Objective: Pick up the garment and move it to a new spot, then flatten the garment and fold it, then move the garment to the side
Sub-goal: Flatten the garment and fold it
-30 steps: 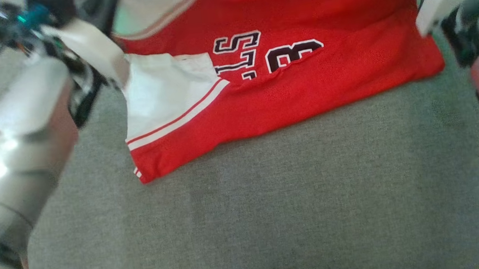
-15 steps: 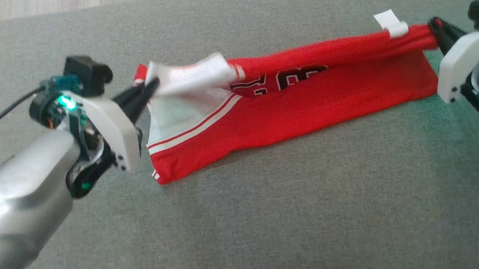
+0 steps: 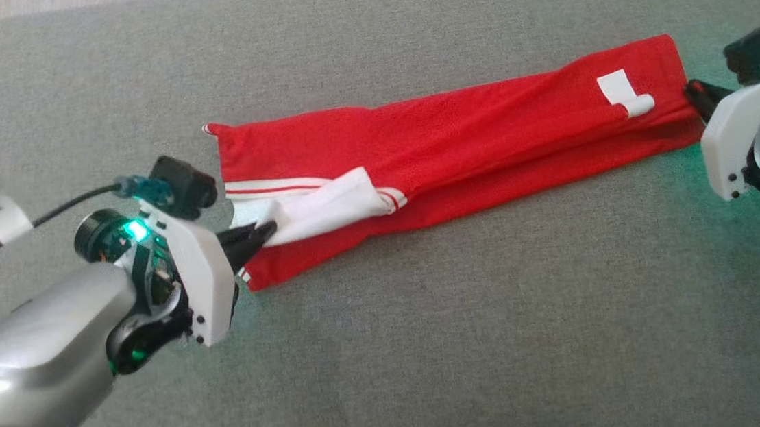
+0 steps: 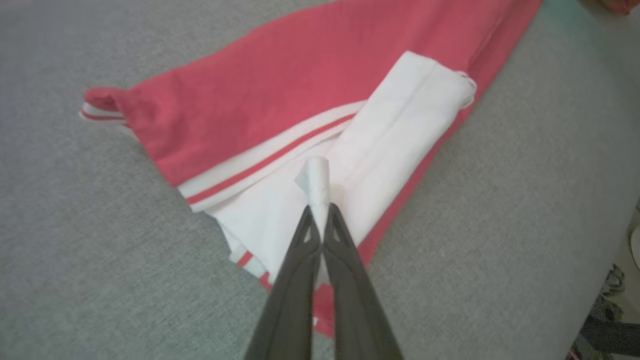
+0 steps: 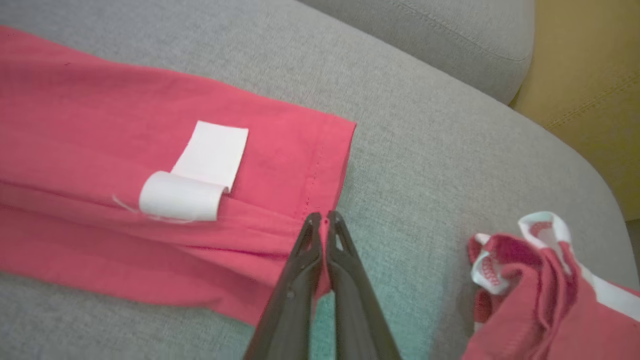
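Lowered since before, one jersey (image 3: pixel 470 138) is lying flat — left hand (image 3: pixel 267 231) and right hand (image 3: pixel 688 88) each pinching one end.

Head view high, looking down over whole garment (image 3: pixel 456 145); wrist views close, each at opposite end.

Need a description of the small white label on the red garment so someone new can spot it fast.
On the grey cushion lies a red garment folded into a long strip. Near its end by the right gripper sits the label, a small plain white rectangle with one end curled, unlike the larger red-striped white panel at the other end.
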Available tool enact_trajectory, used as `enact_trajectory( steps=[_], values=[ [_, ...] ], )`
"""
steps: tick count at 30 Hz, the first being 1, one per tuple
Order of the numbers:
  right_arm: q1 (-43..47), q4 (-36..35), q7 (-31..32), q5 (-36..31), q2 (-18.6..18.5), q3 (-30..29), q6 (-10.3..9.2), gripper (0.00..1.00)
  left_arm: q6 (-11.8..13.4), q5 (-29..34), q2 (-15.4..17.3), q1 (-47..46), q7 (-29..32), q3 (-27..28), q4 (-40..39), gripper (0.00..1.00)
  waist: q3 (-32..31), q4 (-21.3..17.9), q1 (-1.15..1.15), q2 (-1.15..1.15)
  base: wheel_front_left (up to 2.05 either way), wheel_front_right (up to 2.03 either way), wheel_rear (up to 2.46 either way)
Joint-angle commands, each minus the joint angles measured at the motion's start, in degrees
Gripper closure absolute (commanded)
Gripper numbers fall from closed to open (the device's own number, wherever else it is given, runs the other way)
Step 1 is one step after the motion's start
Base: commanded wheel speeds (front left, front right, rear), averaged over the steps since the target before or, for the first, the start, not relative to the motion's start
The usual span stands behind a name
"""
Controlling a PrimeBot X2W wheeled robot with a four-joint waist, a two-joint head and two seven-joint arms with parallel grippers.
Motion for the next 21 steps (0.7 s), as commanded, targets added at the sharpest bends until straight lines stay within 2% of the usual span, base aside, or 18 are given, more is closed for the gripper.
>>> enact_trajectory(
  steps=[1,7,8,9,10,12,14,21],
  values=[
    [0.1,-0.9,0.0,0.7,-2.1,0.5,0.2,1.0,0.1,0.7,2.9,-1.8,0.4,2.4,-1.0,1.0,0.0,0.0,0.0,0.0,0.0,0.0,0.0],
    [0.2,-1.5,2.0,3.9,-2.7,3.7,0.2,1.0,0.1,3.9,2.7,-1.0,2.1,2.1,-1.9,1.0,0.0,-0.4,0.0,0.0,0.0,0.0,0.0],
    [0.3,-1.0,2.9,4.7,-2.8,3.8,0.2,1.0,0.1,5.4,2.6,-0.8,2.1,2.1,-1.7,0.84,0.0,-0.5,0.0,0.0,0.0,0.0,0.0],
    [0.2,-0.9,3.2,5.0,-2.9,4.2,0.2,0.73,0.1,6.9,2.5,-0.5,2.0,2.1,-1.5,0.11,-0.1,-0.6,0.0,0.0,0.0,0.0,0.0],
    [0.4,-0.6,4.0,6.1,-2.7,4.2,0.2,0.0,0.1,7.6,2.2,0.0,1.9,2.1,-1.0,0.0,-0.2,-0.7,0.0,0.0,0.0,0.0,0.0],
    [0.2,-0.8,3.2,7.8,-2.5,3.8,0.2,0.0,0.6,8.3,1.5,0.5,0.3,2.3,0.3,0.0,-0.6,-1.0,0.0,0.0,0.0,0.0,0.0],
    [-0.1,-1.1,1.6,9.9,-2.0,2.7,0.2,0.0,2.3,9.3,0.9,0.4,-2.7,3.3,1.7,0.0,-1.1,-1.5,0.0,0.0,0.0,0.0,0.0],
    [-2.1,-1.8,-10.7,15.5,1.0,-4.0,0.2,0.0,11.1,10.2,-2.7,0.3,-21.5,12.5,4.3,0.0,-4.7,-2.7,0.0,0.0,0.0,0.0,0.0]
  ],
)
